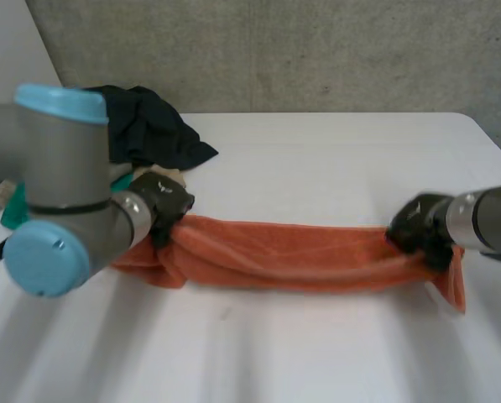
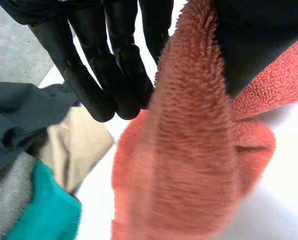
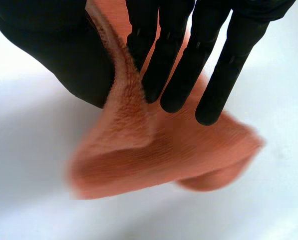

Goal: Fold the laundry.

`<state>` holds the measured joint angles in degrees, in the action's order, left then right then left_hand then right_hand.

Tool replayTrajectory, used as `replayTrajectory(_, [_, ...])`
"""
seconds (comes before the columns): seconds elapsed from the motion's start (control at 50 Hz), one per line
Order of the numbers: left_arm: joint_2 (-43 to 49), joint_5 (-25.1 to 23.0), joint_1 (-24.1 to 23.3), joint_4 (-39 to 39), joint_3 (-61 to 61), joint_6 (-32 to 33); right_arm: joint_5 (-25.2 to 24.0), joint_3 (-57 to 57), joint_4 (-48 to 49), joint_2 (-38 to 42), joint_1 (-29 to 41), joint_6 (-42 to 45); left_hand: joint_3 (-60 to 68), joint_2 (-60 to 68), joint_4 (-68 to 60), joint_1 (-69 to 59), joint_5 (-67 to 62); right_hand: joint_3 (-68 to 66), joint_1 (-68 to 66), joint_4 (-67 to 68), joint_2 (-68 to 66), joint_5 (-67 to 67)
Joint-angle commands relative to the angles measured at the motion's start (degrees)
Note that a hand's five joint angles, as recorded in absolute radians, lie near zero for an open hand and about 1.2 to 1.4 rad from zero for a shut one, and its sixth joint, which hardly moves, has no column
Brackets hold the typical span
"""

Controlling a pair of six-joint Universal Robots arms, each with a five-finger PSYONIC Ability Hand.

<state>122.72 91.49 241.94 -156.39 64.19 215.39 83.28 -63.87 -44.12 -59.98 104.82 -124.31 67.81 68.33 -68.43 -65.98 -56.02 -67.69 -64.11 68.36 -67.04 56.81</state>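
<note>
Orange terry, the towel [image 1: 284,256] stretches as a long bunched roll across the white table [image 1: 258,353], probably pulled taut so it can be spread flat for folding. At its 2 ends the left hand [image 1: 168,204] and the right hand [image 1: 418,225] each pinch a fold between straight fingers and thumb. Behind the towel's left end waits a pile [image 1: 153,130] of dark, beige and teal laundry.

We count one orange towel [image 1: 275,256], one dark garment [image 1: 149,126], one beige cloth [image 2: 76,145], one teal cloth [image 2: 49,210], one grey cloth [image 2: 6,200], one white table [image 1: 317,159], and two hands: left hand [image 1: 162,201], right hand [image 1: 418,222].
</note>
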Motion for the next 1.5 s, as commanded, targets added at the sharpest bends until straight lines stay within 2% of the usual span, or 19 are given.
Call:
replayTrajectory(0.02, [3.67,4.40,-0.33,-4.09,-24.08,0.20,1.27,18.40,24.18,1.54,0.21,-14.59,12.19,11.67,-11.57,-14.02,-13.98,-12.31,-15.89,11.64,-12.96,13.19])
replayTrajectory(0.08, [1.93,4.23,0.64,-15.30,-34.89,-1.90,1.98,19.84,36.96,0.40,-0.58,-23.14,12.19,11.67,-11.57,-14.02,-13.98,-12.31,-15.89,11.64,-12.96,13.19])
replayTrajectory(0.12, [0.51,4.05,1.07,-20.86,-35.63,-3.39,2.77,18.44,47.77,-2.32,-1.28,-29.56,12.19,11.67,-11.57,-14.02,-13.98,-12.31,-15.89,11.64,-12.96,13.19])
replayTrajectory(0.14, [-0.97,3.61,1.25,-26.28,-35.02,-5.05,2.94,16.60,54.94,-4.86,-1.46,-33.41,12.19,11.67,-11.57,-14.02,-13.98,-12.31,-15.89,11.64,-12.96,13.19])
replayTrajectory(0.22, [-3.53,2.56,1.34,-36.06,-30.73,-7.09,2.25,10.72,64.84,-9.97,-1.81,-36.61,12.19,11.67,-11.57,-14.02,-13.98,-12.31,-15.89,11.64,-12.96,13.19])
replayTrajectory(0.36, [-4.77,1.32,2.13,-35.57,-20.26,-7.01,-3.47,3.06,61.26,-11.47,-1.99,-36.96,12.19,11.67,-11.57,-14.02,-13.98,-12.31,-15.89,11.64,-12.96,13.19])
replayTrajectory(0.5, [-4.33,1.24,3.27,-32.84,-6.11,-7.01,-8.04,-5.64,52.74,-11.30,-2.34,-36.18,12.19,11.67,-11.57,-14.02,-13.98,-12.31,-15.89,11.64,-12.96,13.19])
replayTrajectory(0.62, [-0.73,-0.17,4.94,-33.19,5.58,-4.81,-11.29,-14.52,46.50,-6.74,-3.13,-31.88,12.19,11.67,-11.57,-14.02,-13.98,-12.31,-15.89,11.64,-12.96,13.19])
replayTrajectory(0.72, [4.10,-1.49,6.44,-32.93,9.90,-0.51,-11.56,-17.78,43.86,-1.46,-3.92,-25.20,3.81,3.30,-3.19,-5.64,-5.60,-12.31,-15.89,11.64,-12.96,13.19])
replayTrajectory(0.8, [6.57,-0.79,7.49,-30.65,10.69,3.88,-11.29,-18.48,40.44,1.09,-4.45,-20.98,-0.05,-0.57,0.67,-1.78,-1.74,-12.31,-15.89,11.64,-12.96,13.19])
replayTrajectory(0.94, [6.75,-0.43,8.11,-28.80,11.39,5.04,-10.85,-19.53,39.37,0.66,-4.89,-21.23,-12.84,-13.36,13.47,11.02,11.06,-12.31,-15.89,11.64,-12.96,13.19])
replayTrajectory(1.04, [5.70,-0.08,8.63,-29.67,12.62,5.56,-10.85,-21.38,39.46,-0.40,-5.77,-21.41,-27.63,-28.15,28.26,25.81,25.84,-12.31,-15.89,11.64,-12.96,13.19])
replayTrajectory(1.22, [2.36,0.01,10.57,-31.96,18.32,9.69,-10.85,-23.40,39.55,-0.75,-7.26,-21.41,-25.14,-25.66,25.76,23.32,23.35,-12.31,-15.89,11.64,-12.96,13.19])
replayTrajectory(1.34, [-2.12,-0.70,11.62,-33.98,22.37,10.13,-10.85,-23.67,39.46,-1.37,-7.70,-21.58,-25.47,-25.99,26.09,23.64,23.68,-12.31,-15.89,11.64,-12.96,13.19])
replayTrajectory(1.42, [-4.94,-2.28,12.50,-34.07,24.22,8.99,-10.85,-24.02,39.46,-1.98,-7.70,-21.67,-29.83,-30.35,30.45,28.00,28.04,-12.31,-15.89,11.64,-12.96,13.19])
replayTrajectory(1.5, [-6.17,-6.49,13.03,-31.36,24.67,5.93,-11.03,-25.25,39.37,-3.03,-7.61,-22.20,-35.56,-36.08,36.18,33.74,33.77,-12.31,-15.89,11.64,-12.96,13.19])
